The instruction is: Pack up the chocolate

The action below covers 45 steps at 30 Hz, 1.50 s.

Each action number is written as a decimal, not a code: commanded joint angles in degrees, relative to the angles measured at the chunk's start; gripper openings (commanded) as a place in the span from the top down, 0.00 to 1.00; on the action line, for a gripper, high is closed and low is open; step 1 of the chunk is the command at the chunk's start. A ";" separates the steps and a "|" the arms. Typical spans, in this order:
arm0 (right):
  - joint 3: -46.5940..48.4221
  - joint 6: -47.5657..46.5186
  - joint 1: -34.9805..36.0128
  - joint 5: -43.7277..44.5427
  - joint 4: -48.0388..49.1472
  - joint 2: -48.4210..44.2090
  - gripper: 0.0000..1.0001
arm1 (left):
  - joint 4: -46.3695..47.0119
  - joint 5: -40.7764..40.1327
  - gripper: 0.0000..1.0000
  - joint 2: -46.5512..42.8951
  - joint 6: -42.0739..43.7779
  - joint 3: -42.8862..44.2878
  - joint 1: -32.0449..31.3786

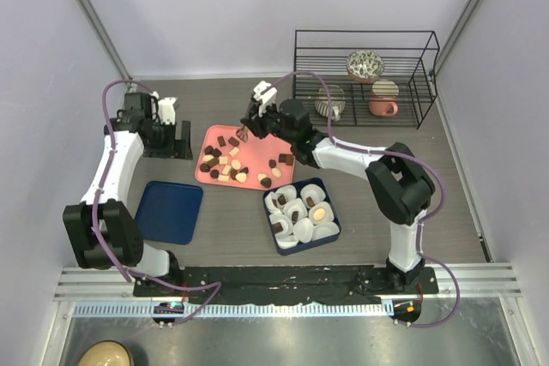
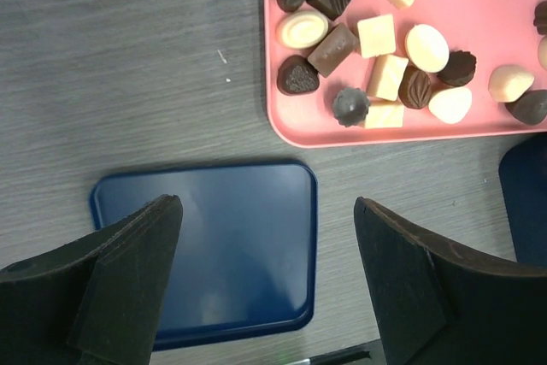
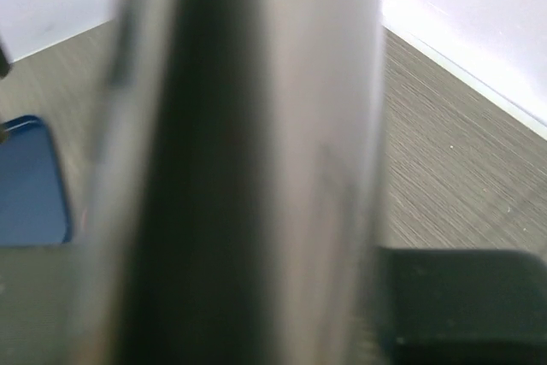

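Observation:
Several pieces of chocolate [image 1: 225, 160] in dark brown, mid-brown and cream lie on a pink tray [image 1: 254, 160]. The left wrist view shows the chocolate [image 2: 376, 49] on the pink tray [image 2: 479, 6] too. A blue box [image 1: 330, 199] holds white paper cups [image 1: 300, 231], and a few of them carry a piece. My left gripper [image 1: 182, 141] is at the back left, open and empty [image 2: 265, 203]. My right gripper [image 1: 250, 126] hangs over the tray's far edge. It is shut on a blurred grey metal tool [image 3: 256, 160] that fills its wrist view and hides the fingers.
A flat blue lid [image 1: 169, 210] lies left of the box and below my left fingers [image 2: 205, 245]; its corner shows as the blue lid [image 3: 30, 185] in the right wrist view. A black wire rack [image 1: 364, 75] with bowls and a pink mug stands at the back right.

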 commanded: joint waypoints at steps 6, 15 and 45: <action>9.69 -2.97 2.53 5.88 9.85 6.89 0.86 | 2.23 2.64 0.12 -2.76 -0.82 -1.69 -0.09; 10.57 -3.68 2.97 6.85 9.33 9.61 0.66 | 2.32 2.02 0.11 -3.63 0.85 -3.45 -0.01; 9.96 0.19 2.97 4.12 8.45 11.46 0.47 | 2.50 1.32 0.10 -5.04 2.44 -4.07 -0.01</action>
